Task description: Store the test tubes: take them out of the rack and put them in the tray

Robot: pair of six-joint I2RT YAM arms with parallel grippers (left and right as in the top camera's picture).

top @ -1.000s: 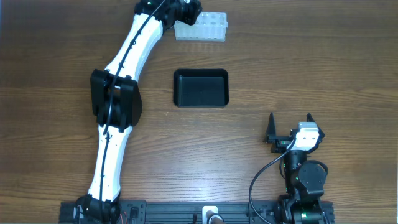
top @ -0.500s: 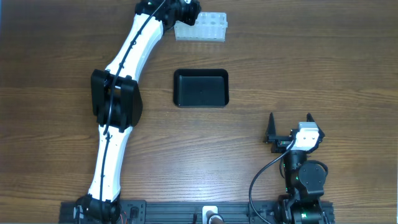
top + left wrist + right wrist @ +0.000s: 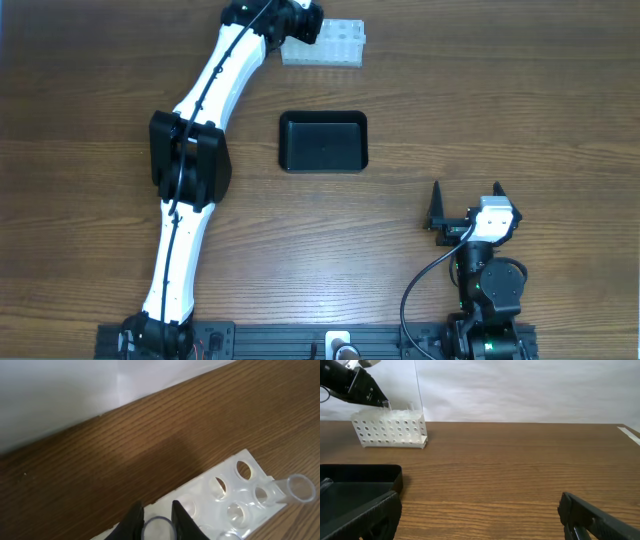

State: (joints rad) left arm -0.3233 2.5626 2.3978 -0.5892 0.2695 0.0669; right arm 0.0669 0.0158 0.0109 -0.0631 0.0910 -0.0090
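Your left gripper (image 3: 156, 513) sits over the end of the white perforated plastic rack (image 3: 335, 45) nearest the left arm; its fingers are closed to a narrow gap around the rim of a clear cylindrical test tube (image 3: 158, 519); I judge it is gripped at the top so it can be drawn straight up, and it looks not yet lifted out. A second clear tube (image 3: 299, 488) stands at the rack's far end. The black rectangular plastic tray (image 3: 323, 145) lies on the brown wooden counter (image 3: 520, 100) near the rack, on its arm-base side, with no tube seen in it from above. Your right gripper (image 3: 467, 205) rests well apart from the rack, beyond the tray, fingers spread wide and empty; probably parked out of the way.
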